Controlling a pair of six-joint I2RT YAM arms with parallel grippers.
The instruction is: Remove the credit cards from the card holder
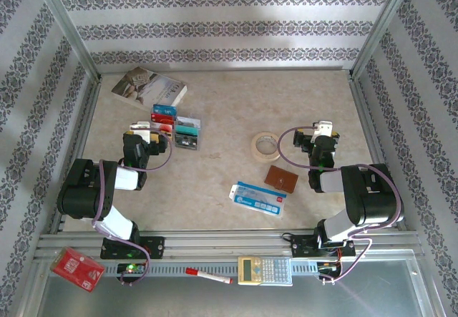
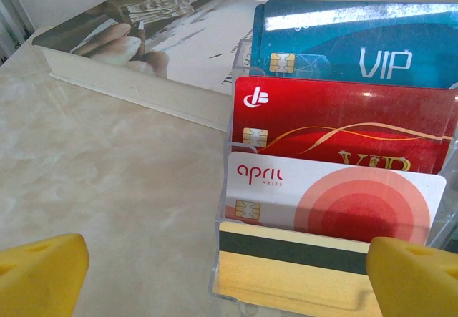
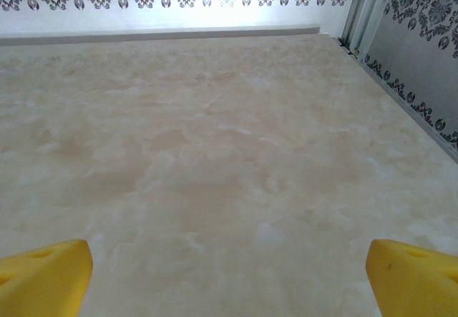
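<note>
Black left arm (image 1: 89, 197) and right arm (image 1: 366, 201), white links; purple cables (image 1: 102, 181); yellow finger pads (image 2: 39, 274)

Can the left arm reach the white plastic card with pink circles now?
Probably yes: the left gripper is open, the white card straight ahead, only the gold black-striped card lying nearer.

top cam sits high behind both arms, looking down over the whole table (image 1: 236, 109). left wrist cam rides low, looking forward past the left gripper (image 2: 227, 274), credit cards (image 2: 343, 127) super close just ahead of it, book (image 2: 164, 38) beyond; top view shares both. right wrist cam looks past the right gripper (image 3: 229, 274) across tabletop to the back wall (image 3: 179, 2).
</note>
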